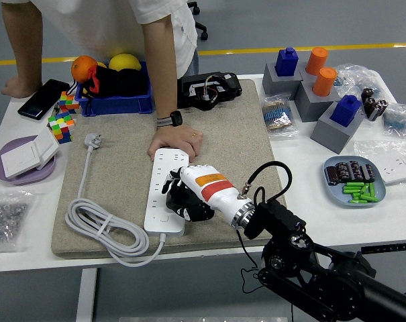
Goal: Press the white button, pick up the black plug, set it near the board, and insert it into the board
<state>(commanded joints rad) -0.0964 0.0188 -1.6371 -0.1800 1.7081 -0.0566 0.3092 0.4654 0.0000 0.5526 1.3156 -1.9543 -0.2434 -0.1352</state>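
Now, we see:
Right hand (186, 192): palm down, black fingers (179, 198) curled over the power strip (166, 190); whether they hold anything, we cannot tell.
Person's hand (175, 140): flat on strip's far end.

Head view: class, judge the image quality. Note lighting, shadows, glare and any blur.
Head view: even overhead light, soft shadows; the right hand casts only a faint shadow on the white power strip; no strong glare; sharp throughout, though the hand's dark fingers merge together.

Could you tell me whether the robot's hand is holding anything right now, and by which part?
It cannot be told. The right hand is curled over the power strip, hiding anything in its fingers. The person's hand presses on the strip's far end.
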